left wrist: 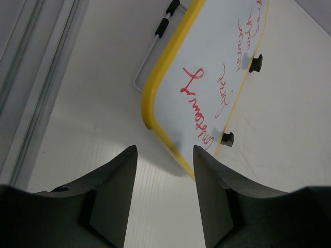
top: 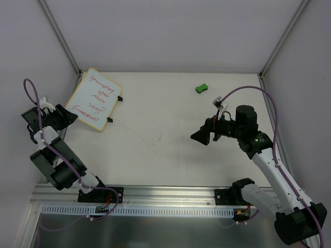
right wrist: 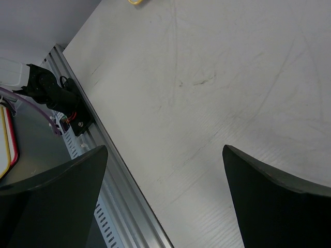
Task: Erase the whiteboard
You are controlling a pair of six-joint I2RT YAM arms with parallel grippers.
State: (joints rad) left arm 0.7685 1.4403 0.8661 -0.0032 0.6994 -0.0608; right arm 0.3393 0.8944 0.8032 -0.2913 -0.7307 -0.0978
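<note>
Whiteboard with a yellow frame (top: 94, 99), covered in red handwriting, sits at the upper left of the overhead view on the white table (top: 165, 144). In the left wrist view it appears to be raised on a thin grey wire stand (left wrist: 150, 57).

The left gripper (top: 66, 117) hovers just beside the board's lower-left corner with its fingers parted and nothing between them. From its own camera that yellow corner lies just ahead of the gap.

The right gripper (top: 200, 136) hangs over the bare middle of the table, spread wide and also empty. A small green eraser block (top: 201, 88) lies in the upper right of the overhead view, well apart from the board and from both grippers.

None of the writing looks wiped.

The main risk is probably the board's light footing. If the left gripper nudges the corner, or the board is not braced during wiping, it could slide or fold off its stand.

The eraser is small and low, so a slightly off-centre pinch could flick it away across the smooth table. It also has to be carried across the table, where a weak grip might drop it.
</note>
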